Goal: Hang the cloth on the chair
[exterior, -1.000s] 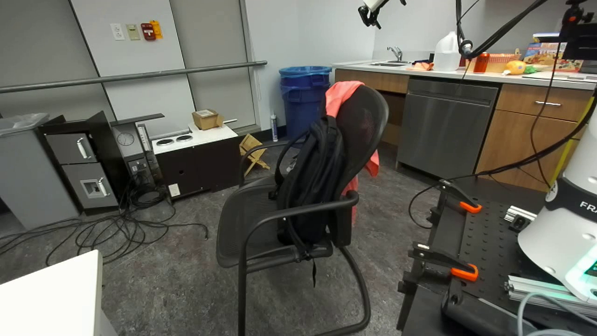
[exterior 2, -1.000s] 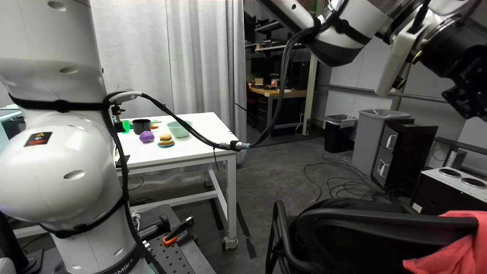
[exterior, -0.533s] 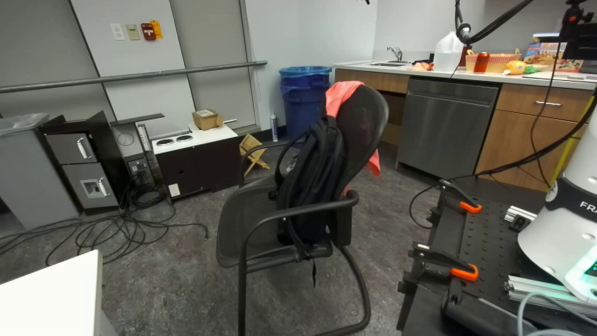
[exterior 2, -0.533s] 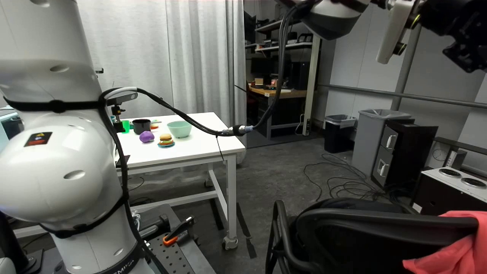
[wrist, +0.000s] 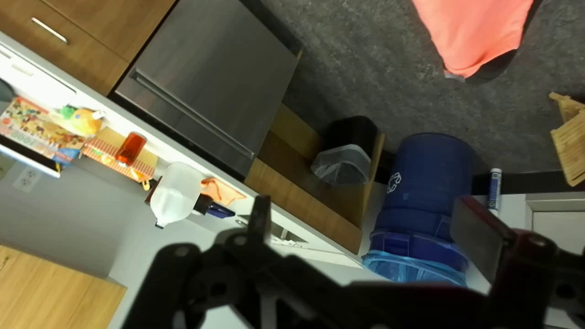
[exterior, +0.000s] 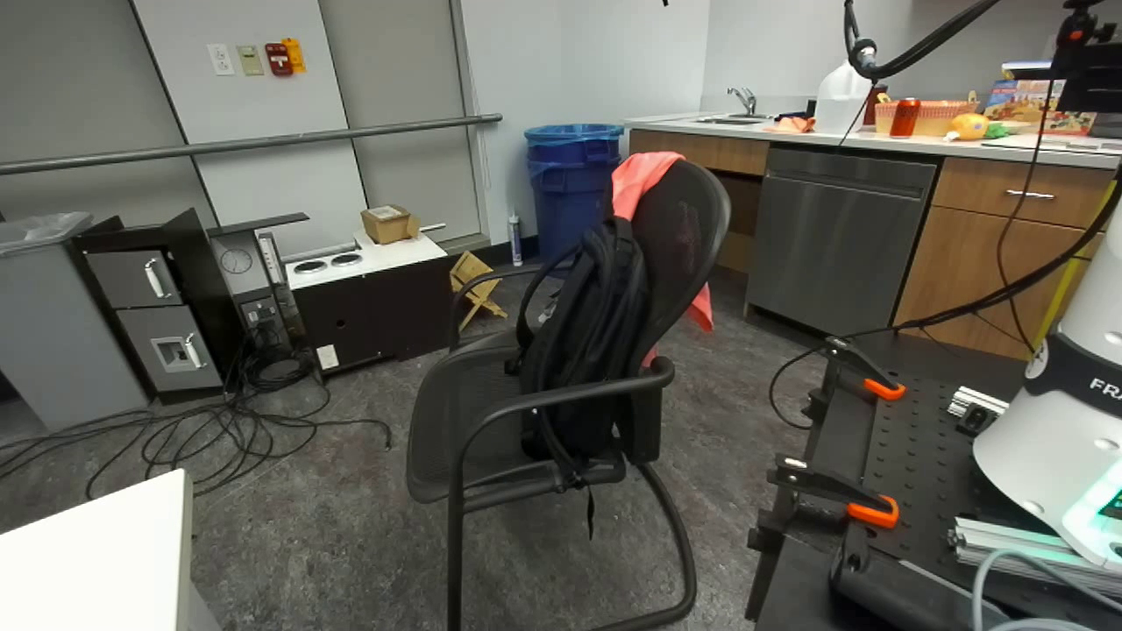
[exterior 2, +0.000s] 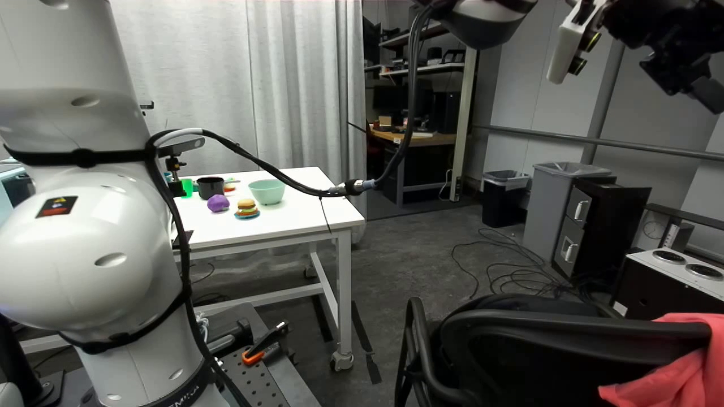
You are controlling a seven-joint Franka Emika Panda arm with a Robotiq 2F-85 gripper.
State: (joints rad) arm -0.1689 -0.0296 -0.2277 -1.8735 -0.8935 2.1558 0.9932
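The coral-pink cloth is draped over the top corner of the black chair's backrest. A lower part of it hangs behind the backrest. In an exterior view the cloth lies over one end of the chair's top edge. In the wrist view the cloth is at the top right, over a dark edge of the chair. My gripper is open, its fingers wide apart with nothing between them. In an exterior view the gripper is high above the chair, apart from the cloth.
A black backpack leans on the chair seat against the backrest. A blue bin and a counter with a dishwasher stand behind. A white table holds toys and a bowl. Cables lie on the floor.
The arm and gripper have moved up, almost out of an exterior view. The cloth's lowest part, seen hanging behind the chair one second ago, now mostly does not show. The chair has not moved.
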